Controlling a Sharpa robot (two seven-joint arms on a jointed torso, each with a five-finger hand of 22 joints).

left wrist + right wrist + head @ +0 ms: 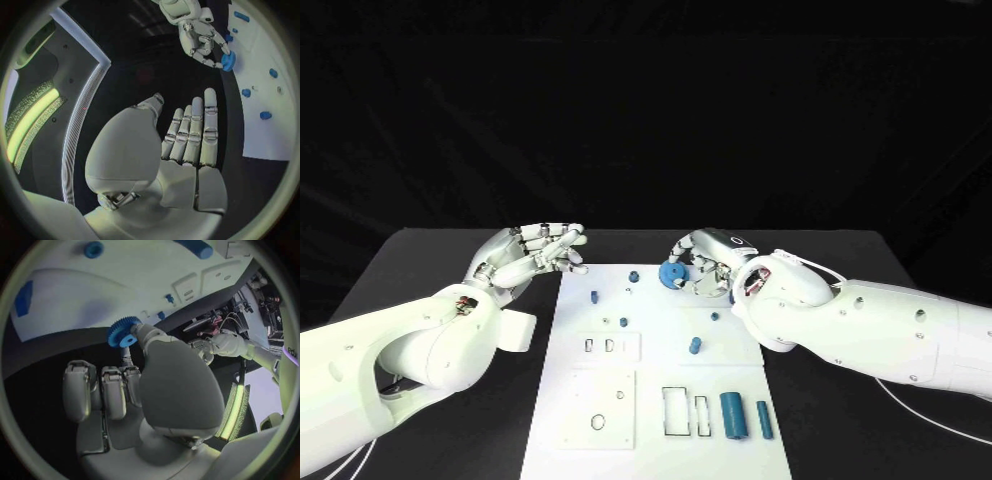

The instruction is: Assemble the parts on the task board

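Note:
The white task board (661, 385) lies in the middle of the table. My right hand (711, 262) hovers over the board's far end and pinches a blue gear (672, 275) between thumb and a finger; the pinch shows plainly in the right wrist view on the gear (123, 332). My left hand (528, 256) hangs just off the board's far left corner, fingers stretched out side by side (190, 137), holding nothing. Small blue pegs (633, 276) (593, 297) (694, 345) stand on the board. In the left wrist view the gear (228, 61) sits at the right hand's fingertips (200, 37).
Two teal cylinders (731, 412) (764, 420) lie at the board's near right, beside rectangular slots (675, 410). More slots (606, 346) and a round hole (597, 422) are on the near left. Black table (430, 270) surrounds the board.

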